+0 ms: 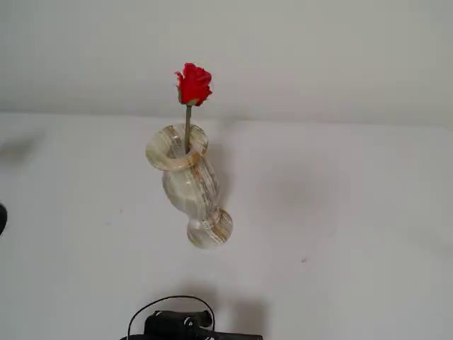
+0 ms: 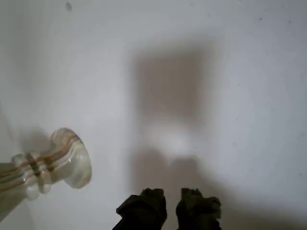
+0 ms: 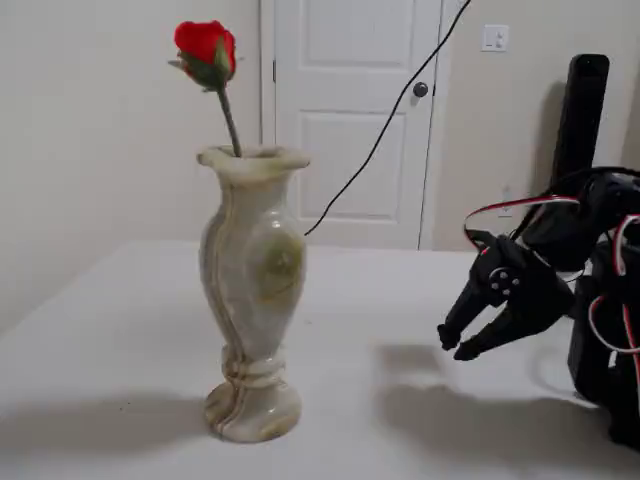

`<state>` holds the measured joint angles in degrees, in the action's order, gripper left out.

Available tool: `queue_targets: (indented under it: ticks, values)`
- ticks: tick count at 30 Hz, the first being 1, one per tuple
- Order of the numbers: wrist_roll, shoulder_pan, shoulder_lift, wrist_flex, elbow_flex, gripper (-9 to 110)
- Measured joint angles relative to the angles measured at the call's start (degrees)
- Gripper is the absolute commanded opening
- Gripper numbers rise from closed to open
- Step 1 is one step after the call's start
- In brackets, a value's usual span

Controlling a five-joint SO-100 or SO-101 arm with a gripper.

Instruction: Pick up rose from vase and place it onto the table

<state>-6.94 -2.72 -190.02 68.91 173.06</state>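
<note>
One rose stands in the vase, its red bud clear above the flared rim and its thin stem entering the mouth toward the rim's left side in a fixed view. In another fixed view, from above, the rose rises from the vase, the stem leaning against the far inner wall of the mouth. The vase stands upright on its round foot on the white bench. The gripper hangs low over the bench, well to the right of the vase in that fixed view and far below the bud, its two dark tips pointing down and to the left. The jaws are slightly parted and hold nothing; a narrow gap separates the tips. In the wrist view the gripper enters from the lower edge with the same small gap, above bare bench and its own shadow, while the foot and waist of the vase lie at the left edge, apart from the tips. The rose does not appear in the wrist view. Behind the bench, a white door and a black cable are visible.
</note>
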Motion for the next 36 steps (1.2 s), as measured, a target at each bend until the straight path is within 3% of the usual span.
queue_targets:
  ticks: [12,18,27,36]
  values:
    - [-0.5,0.0,0.0,0.0,0.0,4]
    - [-7.4,-0.4,0.0,-1.4,0.4,5]
    - [-39.6,-3.5,0.1,-3.1,-10.2,9]
    - [-61.3,-6.0,5.9,-11.5,-26.4,21]
